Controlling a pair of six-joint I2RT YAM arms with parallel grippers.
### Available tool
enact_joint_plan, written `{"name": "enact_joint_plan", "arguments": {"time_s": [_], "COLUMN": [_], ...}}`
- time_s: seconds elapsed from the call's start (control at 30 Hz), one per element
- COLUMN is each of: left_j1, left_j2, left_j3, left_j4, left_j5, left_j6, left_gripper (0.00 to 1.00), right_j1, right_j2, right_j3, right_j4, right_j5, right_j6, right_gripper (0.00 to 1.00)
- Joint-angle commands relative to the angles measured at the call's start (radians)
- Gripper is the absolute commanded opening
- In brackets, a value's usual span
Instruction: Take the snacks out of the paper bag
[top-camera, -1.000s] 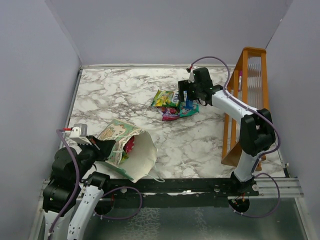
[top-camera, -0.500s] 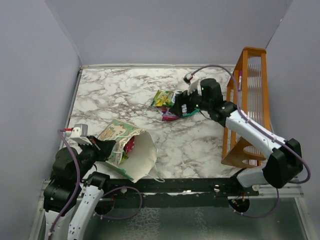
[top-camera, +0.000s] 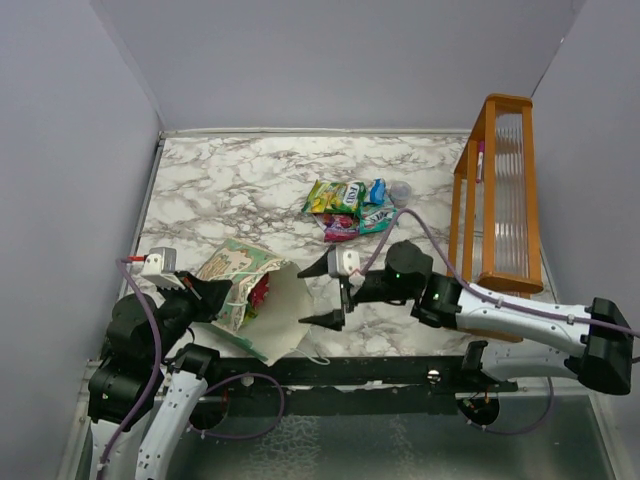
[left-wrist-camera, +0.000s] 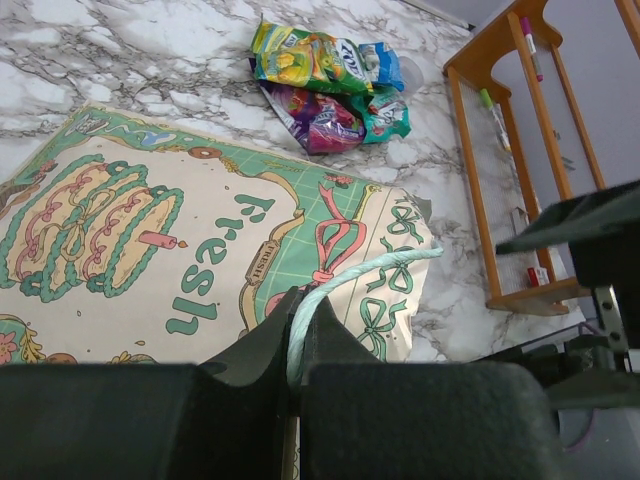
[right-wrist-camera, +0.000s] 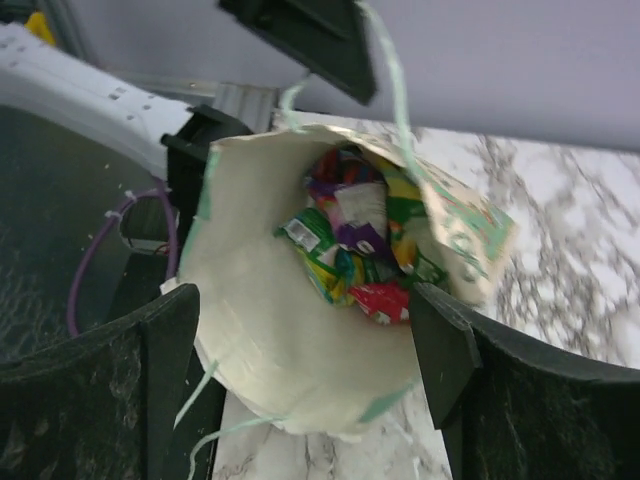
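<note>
Two grippers are busy near the front edge. The left gripper (left-wrist-camera: 298, 335) is pinched tight on the bag's string (left-wrist-camera: 345, 275), holding the mouth up; the bag (top-camera: 283, 318) lies on its side by that arm, mouth turned toward the other arm; a few snacks (right-wrist-camera: 355, 250) sit deep inside, green, purple, red and yellow, all jumbled. Right at the mouth is the right gripper (top-camera: 314, 296), fingers wide apart, holding nothing, aimed into the opening.

Farther back a pile (top-camera: 350, 205) of snacks lies on the table, out of the bag; a clear cup (top-camera: 400, 190) sits just beside it; the rack (top-camera: 500, 190) stands at the far right.

What could go wrong: the fingers may catch the paper rim and push or crush the bag; the thin string might slip loose, so the mouth flops shut; the packets look shiny and heaped, so a grab may slide off or drag two out at once.
</note>
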Motion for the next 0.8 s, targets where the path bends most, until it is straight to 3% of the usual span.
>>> {"name": "enact_joint_plan", "arguments": {"time_s": [0.0, 0.17, 0.37, 0.77], "left_j1": [-0.005, -0.004, -0.005, -0.005], "left_j2": [0.003, -0.002, 0.004, 0.000], "left_j3": [0.007, 0.011, 0.042, 0.066], "left_j4": [0.012, 0.005, -0.013, -0.026], "left_j5": [-0.024, -0.025, -0.031, -0.032], "left_j6": [-0.003, -0.007, -0.002, -0.014], "left_gripper": [0.00, 0.00, 0.00, 0.00], "right_j1": [0.158, 0.228, 0.229, 0.228], "right_j2": [0.059, 0.252, 0.471, 0.802], "right_j3": [-0.114, -0.114, -0.020, 0.143], "right_j4": [0.316, 0.442, 0.564, 0.743], "right_j5": [0.052, 0.174, 0.435, 0.605], "right_j6": [-0.245, -0.465, -0.455, -0.521], "right_gripper": [0.84, 0.81, 0.75, 0.64]}}
